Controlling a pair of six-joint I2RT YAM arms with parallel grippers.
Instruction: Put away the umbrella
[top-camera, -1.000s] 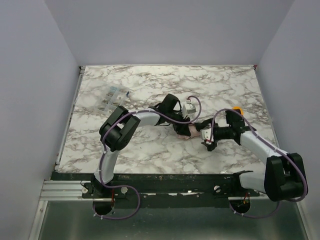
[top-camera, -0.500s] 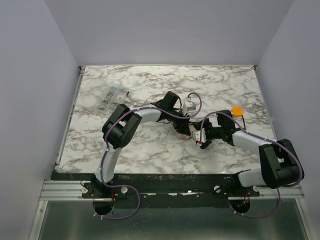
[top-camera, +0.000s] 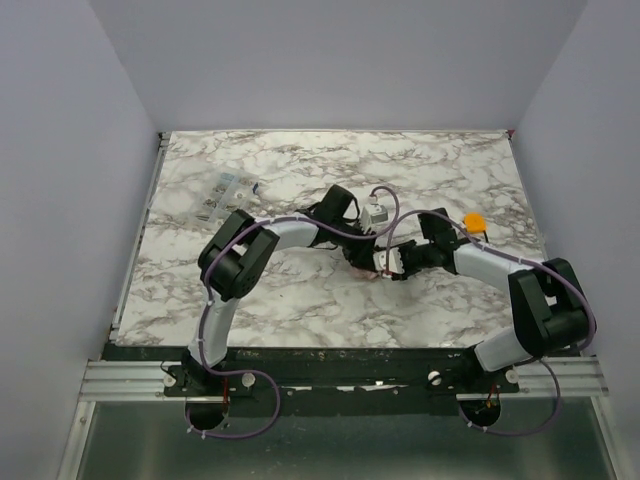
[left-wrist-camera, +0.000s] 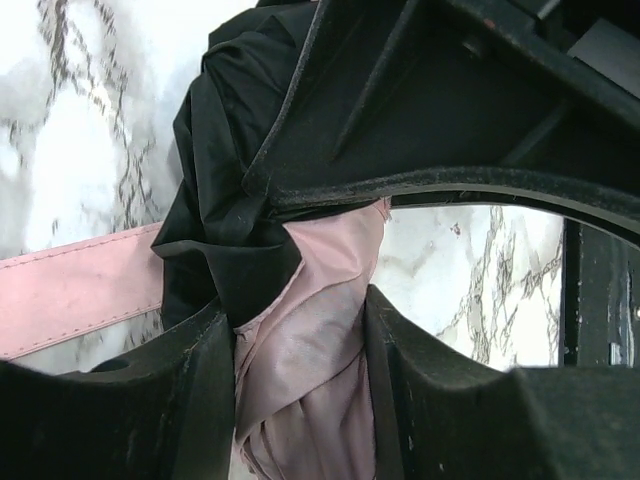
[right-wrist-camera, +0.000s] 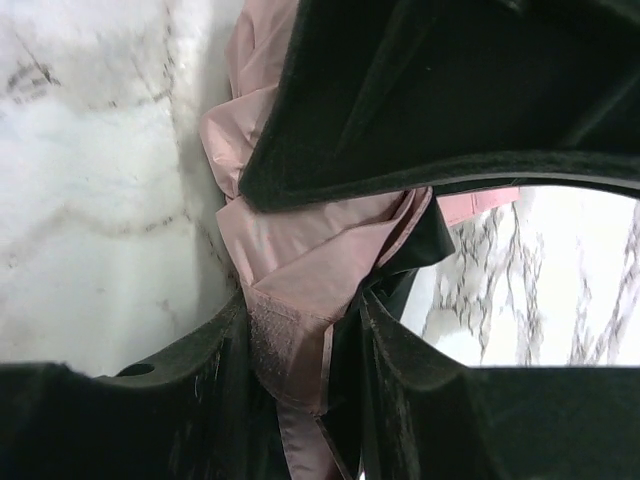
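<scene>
Clamping the pale pink fabric compact umbrella (left-wrist-camera: 330, 255) from both sides near the middle of the white marble tabletop (top-camera: 300, 160), my left gripper (left-wrist-camera: 300, 350) squeezes its folds beside the black band (left-wrist-camera: 225, 200), and my right gripper (right-wrist-camera: 300, 340) pinches pink cloth.

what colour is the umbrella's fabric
The umbrella is pale pink, clearest in the right wrist view.

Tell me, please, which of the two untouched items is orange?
The small object beside the right arm; the pale packet lies far left.
</scene>
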